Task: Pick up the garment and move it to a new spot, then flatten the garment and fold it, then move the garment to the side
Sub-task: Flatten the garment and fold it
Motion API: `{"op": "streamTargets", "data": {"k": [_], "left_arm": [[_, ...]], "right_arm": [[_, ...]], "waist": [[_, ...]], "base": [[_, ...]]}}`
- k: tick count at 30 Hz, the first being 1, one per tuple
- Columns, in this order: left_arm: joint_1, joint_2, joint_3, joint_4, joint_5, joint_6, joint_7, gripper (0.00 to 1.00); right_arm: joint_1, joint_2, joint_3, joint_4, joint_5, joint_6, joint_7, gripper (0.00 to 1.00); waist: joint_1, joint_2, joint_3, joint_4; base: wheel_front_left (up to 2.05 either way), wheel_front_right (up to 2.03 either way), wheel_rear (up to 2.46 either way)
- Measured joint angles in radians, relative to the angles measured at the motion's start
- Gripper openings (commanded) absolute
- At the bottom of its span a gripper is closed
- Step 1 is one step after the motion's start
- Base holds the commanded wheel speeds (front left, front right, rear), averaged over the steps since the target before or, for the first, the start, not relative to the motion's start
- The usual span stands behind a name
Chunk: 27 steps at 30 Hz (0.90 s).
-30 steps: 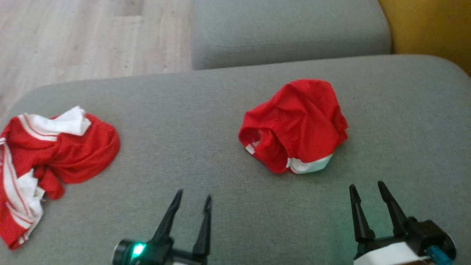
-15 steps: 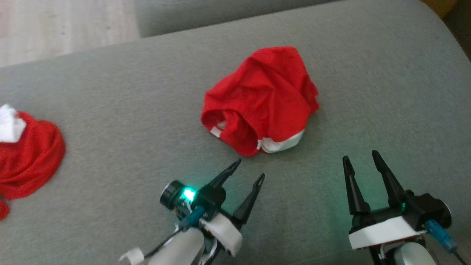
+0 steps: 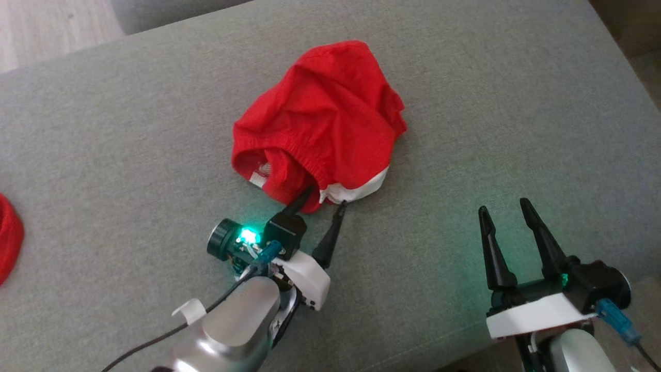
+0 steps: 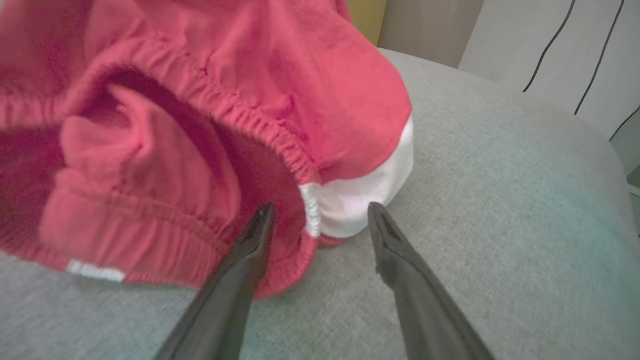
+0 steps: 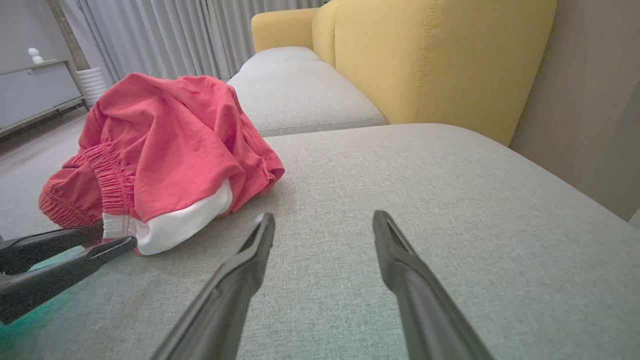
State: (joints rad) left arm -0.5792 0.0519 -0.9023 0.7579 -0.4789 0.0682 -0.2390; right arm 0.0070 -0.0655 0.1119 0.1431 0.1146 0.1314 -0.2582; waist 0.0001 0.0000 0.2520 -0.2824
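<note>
Head view: red garment [image 3: 320,119] lies in a crumpled mound near the middle of the grey sofa cushion [image 3: 129,129], with its waistband opening facing the robot and a white panel [image 3: 356,188] along the near right edge. Left end effector [image 3: 325,197] is at the garment's near edge, jaws fully apart and nothing gripped. Left wrist view: one finger [image 4: 250,245] sits at the mouth of the gathered elastic waistband [image 4: 260,135]. The other finger [image 4: 395,250] is over bare cushion just beside the white panel, so the waistband edge lies between them. Whether either tip touches cloth cannot be told. Right end effector [image 3: 503,205] hangs over bare cushion to the right, well apart from the garment, jaws equally wide, empty. A second red cloth [image 3: 8,243] shows at the far left edge and is not involved.

Handling estimate: thin, light, limp fabric. It should sag and drape once lifted, keep no shape, and cannot be damaged by a firm pinch. Loose single layers may slide out of the fingers. The waistband is the thickest, ridged part and looks like the best purchase, and closing where the fingers now stand should catch it. One risk is gathering several layers at once, which would complicate flattening. Step in hand, as judged: first pick-up, grasp not yet made.
</note>
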Motion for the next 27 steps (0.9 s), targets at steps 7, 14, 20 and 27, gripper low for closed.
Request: {"op": "streamTargets", "data": {"k": [7,14,20,27], "left_arm": [[-0.016,0.0,-0.028,0.014,-0.067,0.011,-0.007,0.0],[-0.081,0.0,-0.094,-0.052,-0.086,-0.061,-0.01,0.0],[-0.294,-0.001,-0.1,-0.104,-0.119,-0.123,0.002,0.0],[-0.458,0.005,-0.017,-0.134,-0.203,-0.158,0.018,0.0]], "right_arm": [[-0.003,0.007,-0.002,0.001,0.0,0.0,0.0,1.0],[0.002,0.013,-0.007,0.012,-0.002,0.0,0.0,1.0],[0.022,0.016,0.001,0.016,0.0,0.0,0.0,1.0],[0.069,0.017,0.035,0.021,0.012,0.0,0.0,1.0]], "waist": [[-0.0002,0.0,-0.01,-0.017],[-0.0002,0.0,-0.066,-0.019],[-0.0002,0.0,-0.137,-0.013],[-0.0003,0.0,-0.198,0.044]], "base": [[0.0,0.0,0.0],[0.0,0.0,0.0],[0.0,0.0,0.0],[0.0,0.0,0.0]]}}
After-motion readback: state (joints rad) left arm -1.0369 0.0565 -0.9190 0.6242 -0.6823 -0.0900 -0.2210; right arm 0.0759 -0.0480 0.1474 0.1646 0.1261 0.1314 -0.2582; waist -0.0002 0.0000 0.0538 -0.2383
